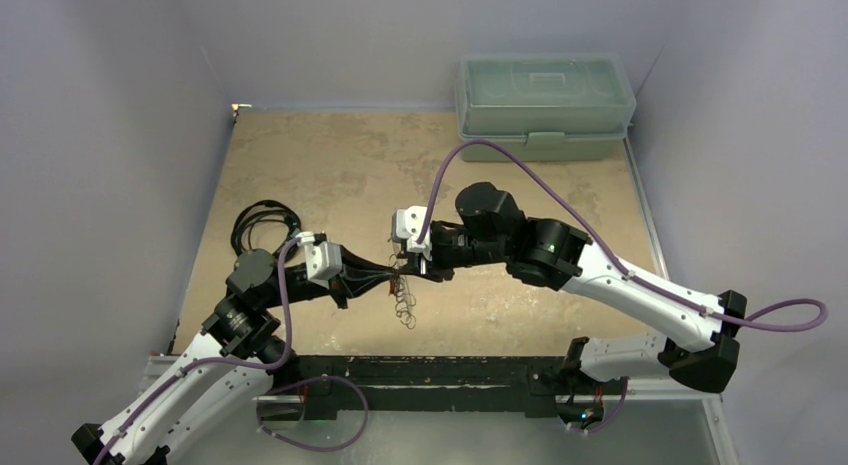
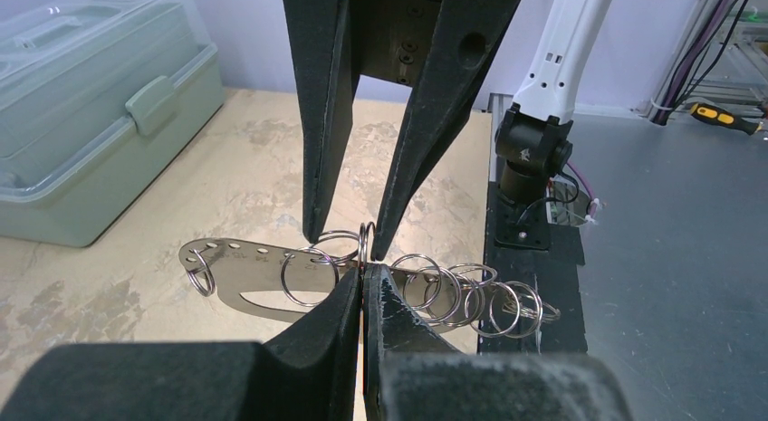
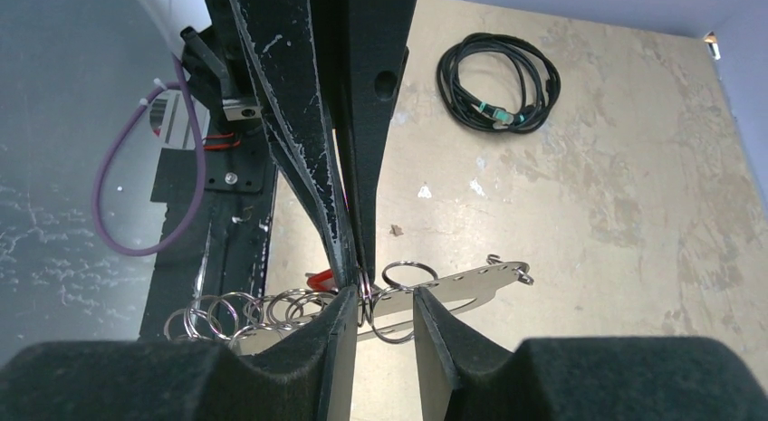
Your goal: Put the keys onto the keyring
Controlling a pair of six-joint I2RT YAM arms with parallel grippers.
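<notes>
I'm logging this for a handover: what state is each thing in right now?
left gripper: shut on a ring of the keyring
right gripper: open, straddling the keyring
keyring: held up, rings dangling
key: threaded or not, cannot tell
toolbox: lid closed
cable: coiled

The keyring point(image 2: 244, 272) reads to me as bright metal: glossy thin wire rings on a flat satin plate. The left pincer point(image 2: 363, 278) and right pincer point(image 3: 382, 299) look matt black, grainy, scuffed white. I see a dull, blotchy tan bench point(image 1: 330, 155) and a smooth translucent plastic toolbox point(image 1: 545, 100).
</notes>
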